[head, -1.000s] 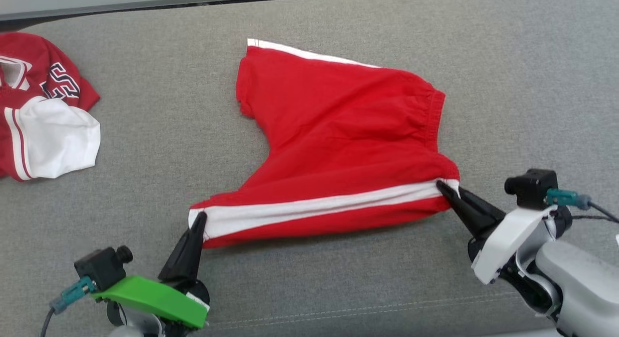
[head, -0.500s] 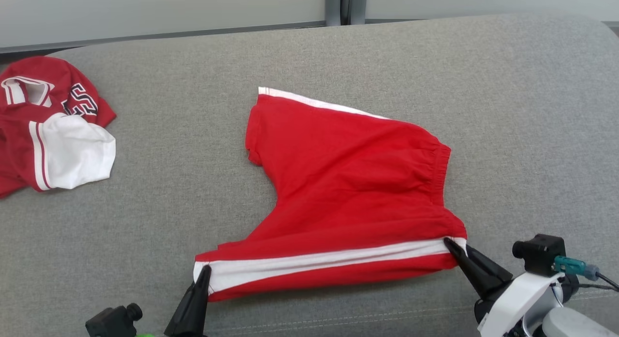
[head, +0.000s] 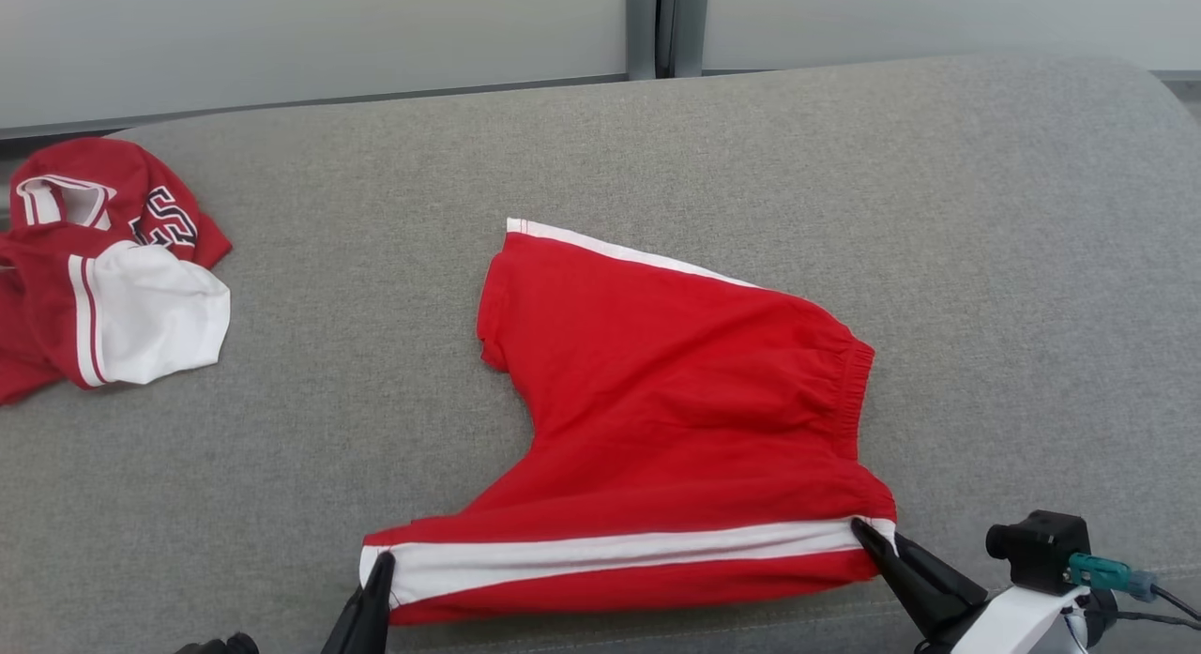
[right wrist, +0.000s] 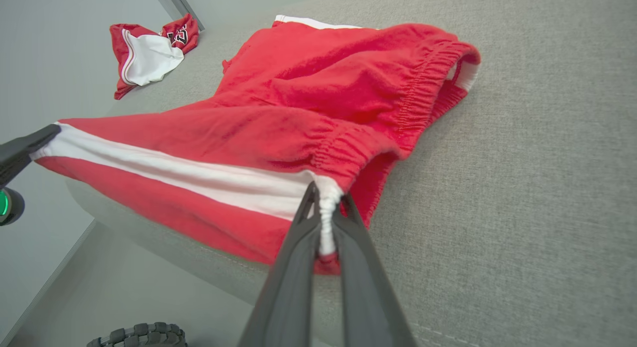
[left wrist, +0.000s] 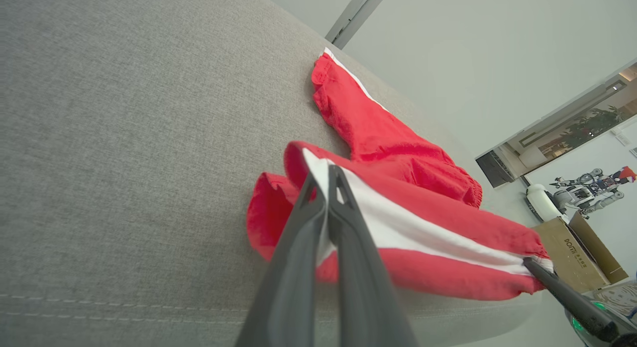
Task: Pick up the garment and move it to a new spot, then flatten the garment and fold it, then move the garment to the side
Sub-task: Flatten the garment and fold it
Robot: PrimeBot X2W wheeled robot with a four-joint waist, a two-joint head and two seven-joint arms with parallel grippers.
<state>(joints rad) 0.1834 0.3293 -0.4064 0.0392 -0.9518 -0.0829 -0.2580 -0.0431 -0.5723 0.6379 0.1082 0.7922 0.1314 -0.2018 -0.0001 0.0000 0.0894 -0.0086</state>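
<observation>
A: What changed?
B: The whole head view slid down, so that's camera motion. But the shorts (head: 676,401) shifted more than the jersey (head: 103,269) did, so we've dragged them toward us across the sofa (head: 375,213).

A: Meaning for the task?
B: We judge we're mid move-and-flatten. The near leg is taut between both grippers and the stripe (head: 610,553) is straight. In the right wrist view, that leg's lower edge is still short of the sofa's front edge. The far leg and waistband (head: 849,391) lie on the cushion, wrinkled. No fold yet.

A: Grippers?
B: The left gripper (head: 383,560) is pinched closed on the stripe's leg end. The right gripper (head: 858,529) is clamped on its waistband end. Only cloth sits between the fingers.

A: Where are the shorts?
B: Mid sofa near the front edge, well apart from the jersey.
</observation>
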